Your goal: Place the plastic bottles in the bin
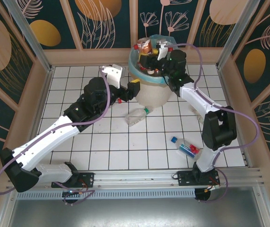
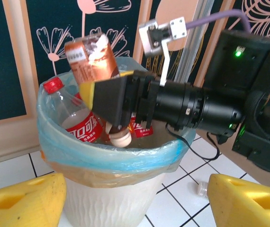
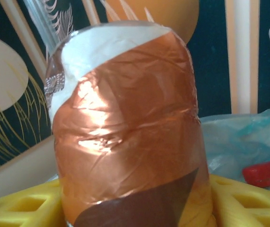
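Two robot arms meet at the bin [image 1: 150, 93], which stands at 12 o'clock on the white tiled table [image 1: 102, 146]. The left arm stretches diagonally from its base at 7 o'clock. The left gripper [image 1: 129, 92] sits beside the bin's 9 o'clock side, its yellow fingers [image 2: 21, 201] spread wide with nothing between them. The right arm rises from its base at 5 o'clock, bends at the elbow and leans in over the rim from 3 o'clock. The right gripper [image 2: 104, 97] hangs above the bin's mouth, clamped on one brown-labelled bottle [image 3: 125, 132].

That bottle is tilted with its cream cap [image 2: 121, 138] pointing down into the bin. Its wrap is shiny copper brown with a white band and a darker brown patch, and it is crinkled. From the right wrist, yellow fingers [image 3: 21, 208] press against both its sides.

The bin is round and cream-white with a ribbed wall, lined with a pale blue-green bag [image 2: 78, 156] folded over the rim. Inside it, one clear cola bottle [image 2: 80, 125] with a red cap and red label leans at 9 o'clock. More bottles lie behind it, too crowded to count.

Several bottles lie on the table, among them one clear green-capped bottle [image 1: 137, 116] just beside the bin at its 6 o'clock, and one blue-capped bottle [image 1: 186, 147] with a red and blue label, well apart at 5 o'clock.
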{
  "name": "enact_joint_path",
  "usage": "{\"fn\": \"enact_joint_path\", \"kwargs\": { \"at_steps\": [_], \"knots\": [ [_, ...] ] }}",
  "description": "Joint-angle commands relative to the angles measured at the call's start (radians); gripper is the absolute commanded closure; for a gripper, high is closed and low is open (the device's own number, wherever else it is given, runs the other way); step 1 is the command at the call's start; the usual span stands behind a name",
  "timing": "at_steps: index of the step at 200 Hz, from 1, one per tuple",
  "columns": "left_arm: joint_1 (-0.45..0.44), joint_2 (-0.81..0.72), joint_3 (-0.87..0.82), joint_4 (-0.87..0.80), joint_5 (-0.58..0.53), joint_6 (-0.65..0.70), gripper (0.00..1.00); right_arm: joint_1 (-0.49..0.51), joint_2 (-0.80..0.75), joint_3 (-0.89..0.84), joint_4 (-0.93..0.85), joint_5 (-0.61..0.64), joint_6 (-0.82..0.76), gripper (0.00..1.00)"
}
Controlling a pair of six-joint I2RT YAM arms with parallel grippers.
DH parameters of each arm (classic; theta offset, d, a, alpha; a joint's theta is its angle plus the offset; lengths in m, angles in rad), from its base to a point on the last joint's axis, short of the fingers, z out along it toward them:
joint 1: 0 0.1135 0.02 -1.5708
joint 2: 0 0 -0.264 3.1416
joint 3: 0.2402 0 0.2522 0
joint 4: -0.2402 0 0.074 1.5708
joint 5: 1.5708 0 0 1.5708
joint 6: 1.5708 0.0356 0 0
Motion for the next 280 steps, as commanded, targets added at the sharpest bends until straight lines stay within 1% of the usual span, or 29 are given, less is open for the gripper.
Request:
{"fn": "enact_joint_path", "kwargs": {
  "at_steps": [1,26,49,69,89,109,125,138,148,168,182,192,208,226,241,261,280],
  "knots": [
    [-0.002,-0.028,-0.023,0.062,-0.03,-0.028,0.21,-0.002,-0.038,-0.018,0.151,-0.057,0.005,0.28],
    [-0.002,-0.051,-0.043,0.057,-0.055,-0.029,0.2,-0.004,-0.068,-0.041,0.167,-0.037,0.003,0.22],
    [-0.002,-0.06,-0.043,0.041,-0.074,-0.031,0.19,-0.005,-0.083,-0.036,0.156,-0.029,-0.002,0.21],
    [-0.001,-0.066,-0.048,0.035,-0.085,-0.036,0.19,-0.007,-0.085,-0.017,0.127,-0.038,-0.007,0.25],
    [-0.002,-0.063,-0.045,0.025,-0.109,-0.055,0.19,-0.006,-0.088,0.017,0.051,-0.048,0.0,0.29],
    [-0.002,-0.039,-0.009,-0.025,-0.088,-0.054,0.21,-0.005,-0.117,0.064,-0.064,-0.052,0.032,0.33],
    [-0.002,-0.01,0.034,-0.082,-0.045,-0.031,0.23,-0.004,-0.158,0.131,-0.227,-0.061,0.037,0.36],
    [-0.003,0.014,0.064,-0.124,0.002,-0.017,0.25,-0.005,-0.212,0.163,-0.373,-0.033,0.033,0.37],
    [-0.011,0.032,0.076,-0.144,0.039,0.003,0.26,-0.005,-0.274,0.157,-0.463,0.013,0.023,0.37],
    [-0.072,0.063,0.07,-0.147,0.052,0.105,0.26,-0.017,-0.412,0.105,-0.622,0.114,0.003,0.37],
    [-0.12,0.102,0.069,-0.15,0.044,0.182,0.25,-0.05,-0.498,0.071,-0.749,0.146,0.009,0.37],
    [-0.144,0.134,0.068,-0.149,0.065,0.217,0.24,-0.086,-0.551,0.05,-0.848,0.15,0.023,0.37],
    [-0.157,0.185,0.07,-0.135,0.104,0.206,0.24,-0.141,-0.632,-0.002,-0.999,0.157,0.032,0.37],
    [-0.162,0.229,0.045,-0.091,0.138,0.175,0.24,-0.157,-0.733,-0.099,-1.131,0.192,0.024,0.34],
    [-0.17,0.255,0.006,-0.022,0.179,0.156,0.25,-0.174,-0.814,-0.195,-1.194,0.265,0.049,0.31],
    [-0.187,0.315,-0.003,0.029,0.217,0.149,0.25,-0.206,-0.895,-0.317,-1.225,0.39,0.076,0.26],
    [-0.207,0.38,0.003,0.083,0.243,0.13,0.25,-0.255,-0.914,-0.405,-1.195,0.431,0.126,0.2]
  ]
}}
